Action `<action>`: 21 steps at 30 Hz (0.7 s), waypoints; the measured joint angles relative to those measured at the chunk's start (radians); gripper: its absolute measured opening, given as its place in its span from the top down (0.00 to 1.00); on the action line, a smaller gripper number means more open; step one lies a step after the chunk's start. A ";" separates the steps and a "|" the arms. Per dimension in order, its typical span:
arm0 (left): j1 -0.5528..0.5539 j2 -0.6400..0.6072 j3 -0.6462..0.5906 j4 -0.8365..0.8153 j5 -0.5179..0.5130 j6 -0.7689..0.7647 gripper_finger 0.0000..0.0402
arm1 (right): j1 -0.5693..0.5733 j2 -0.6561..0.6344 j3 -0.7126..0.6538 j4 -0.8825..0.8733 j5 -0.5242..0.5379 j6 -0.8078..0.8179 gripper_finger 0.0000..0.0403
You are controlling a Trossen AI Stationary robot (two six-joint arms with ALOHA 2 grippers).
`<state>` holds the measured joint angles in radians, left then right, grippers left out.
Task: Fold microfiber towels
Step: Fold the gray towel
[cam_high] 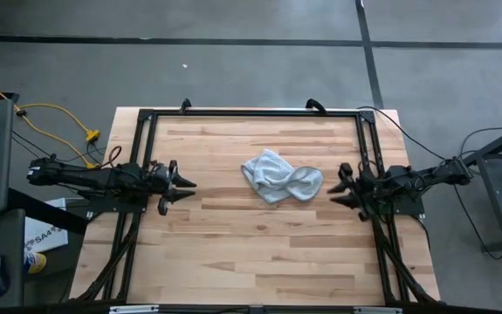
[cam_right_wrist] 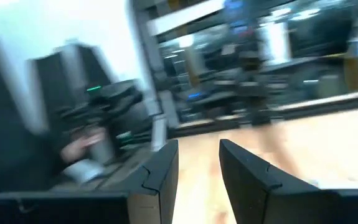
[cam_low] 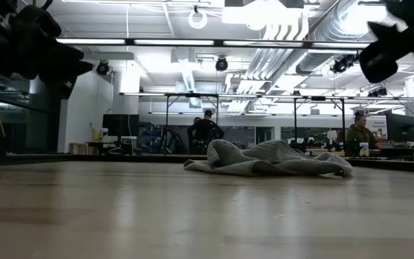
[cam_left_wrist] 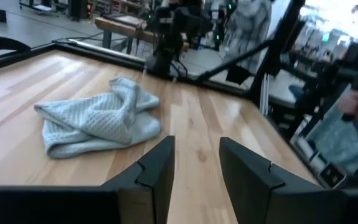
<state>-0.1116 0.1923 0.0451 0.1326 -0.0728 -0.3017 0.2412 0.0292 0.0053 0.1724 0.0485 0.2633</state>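
Towel [cam_high: 282, 177] lies crumpled mid-bench, soft and light; take an outer corner. Left gripper [cam_high: 177, 184] at nine o'clock, right gripper [cam_high: 341, 185] at three, jaws part-open, empty.

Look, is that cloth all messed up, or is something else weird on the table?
Only the towel looks untidy: it lies crumpled in a bunched heap near the middle of the table, not flat or folded. Nothing looks spilled or broken. The left gripper and right gripper sit open on either side, not touching it.

Bright overhead strip lights [cam_low: 192, 42] glare at 12 o'clock in low view; table [cam_low: 192, 216] foreground soft, out of focus. Right wrist view heavily motion-blurred. High view evenly lit, faint shadows.
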 joint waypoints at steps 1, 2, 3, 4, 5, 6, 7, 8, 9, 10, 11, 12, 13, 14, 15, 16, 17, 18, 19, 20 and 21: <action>0.000 0.001 0.000 0.000 -0.015 -0.004 0.68 | -0.001 0.009 0.000 -0.001 0.050 0.000 0.73; 0.000 0.007 0.000 -0.001 -0.029 -0.009 0.68 | -0.003 0.020 0.000 -0.003 0.089 0.000 0.73; 0.000 0.015 0.001 0.000 -0.039 -0.011 0.68 | -0.005 0.034 0.000 -0.002 0.117 0.000 0.73; 0.000 0.024 0.001 0.000 -0.041 -0.011 0.68 | -0.008 0.049 0.000 0.001 0.141 0.001 0.73; 0.000 0.032 0.001 0.003 -0.041 -0.011 0.68 | -0.013 0.065 0.000 0.007 0.160 0.001 0.73; 0.000 0.042 0.001 0.013 -0.041 -0.011 0.68 | -0.017 0.084 0.000 0.020 0.167 0.002 0.73; 0.000 0.055 0.001 0.032 -0.039 -0.011 0.68 | -0.022 0.107 0.000 0.046 0.169 0.002 0.73; 0.000 0.069 0.001 0.056 -0.033 -0.011 0.68 | -0.028 0.132 0.000 0.073 0.169 0.002 0.73; 0.000 0.084 0.002 0.081 -0.024 -0.009 0.68 | -0.033 0.162 0.000 0.103 0.170 0.005 0.73; 0.000 0.100 0.007 0.094 -0.017 0.000 0.68 | -0.037 0.193 0.002 0.134 0.170 0.005 0.73; 0.000 0.116 0.017 0.098 -0.014 0.008 0.68 | -0.041 0.224 0.004 0.159 0.170 0.005 0.73; 0.000 0.136 0.031 0.098 -0.014 0.013 0.68 | -0.046 0.254 0.011 0.164 0.170 0.004 0.73; 0.000 0.159 0.046 0.098 -0.014 0.022 0.68 | -0.052 0.290 0.025 0.162 0.171 0.004 0.73; 0.000 0.186 0.058 0.099 -0.016 0.035 0.68 | -0.059 0.327 0.043 0.166 0.177 0.003 0.73; 0.000 0.216 0.070 0.098 -0.020 0.044 0.68 | -0.065 0.365 0.059 0.170 0.181 0.003 0.73; 0.000 0.247 0.082 0.097 -0.022 0.055 0.68 | -0.073 0.404 0.076 0.171 0.183 0.002 0.73; 0.000 0.282 0.095 0.098 -0.024 0.065 0.68 | -0.080 0.446 0.093 0.171 0.185 0.002 0.73; 0.000 0.316 0.108 0.102 -0.029 0.077 0.68 | -0.087 0.486 0.110 0.170 0.185 -0.001 0.73; 0.000 0.351 0.123 0.103 -0.041 0.091 0.68 | -0.094 0.525 0.126 0.168 0.185 -0.007 0.73; 0.000 0.388 0.139 0.105 -0.054 0.106 0.68 | -0.100 0.565 0.145 0.166 0.185 -0.018 0.73; 0.000 0.424 0.154 0.110 -0.072 0.123 0.68 | -0.105 0.602 0.164 0.168 0.185 -0.032 0.73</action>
<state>-0.1116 0.6166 0.1994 0.2421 -0.1452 -0.1788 0.1358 0.6309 0.1694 0.3400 0.2337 0.2314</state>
